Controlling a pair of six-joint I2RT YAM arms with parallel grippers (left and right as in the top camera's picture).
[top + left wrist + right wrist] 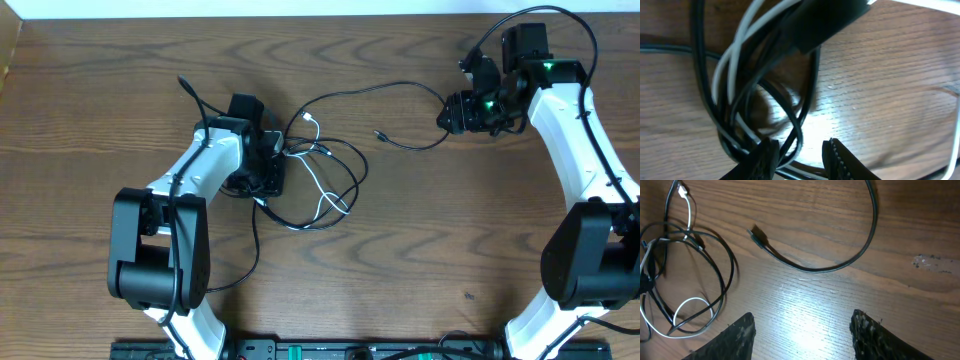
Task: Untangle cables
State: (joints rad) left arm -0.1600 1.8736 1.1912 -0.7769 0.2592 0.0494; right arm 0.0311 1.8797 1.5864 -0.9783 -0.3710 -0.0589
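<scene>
A tangle of thin black cables (345,165) with one white cable (312,178) lies left of the table's middle. My left gripper (272,165) sits at the tangle's left edge. In the left wrist view its jaws (800,155) stand apart, black strands (702,75) and the white cable (740,35) loop round the left finger (762,160), and some cross low between the fingers. One black cable (415,148) runs out to the right and ends in a small plug (756,236). My right gripper (455,112) hovers open beside it, with nothing between its fingers (802,330).
A thin black cable from the tangle curves over the table near the left arm's base. The table's far edge (300,14) runs along the top. A dark rail (300,350) lies along the front edge between the two arm bases.
</scene>
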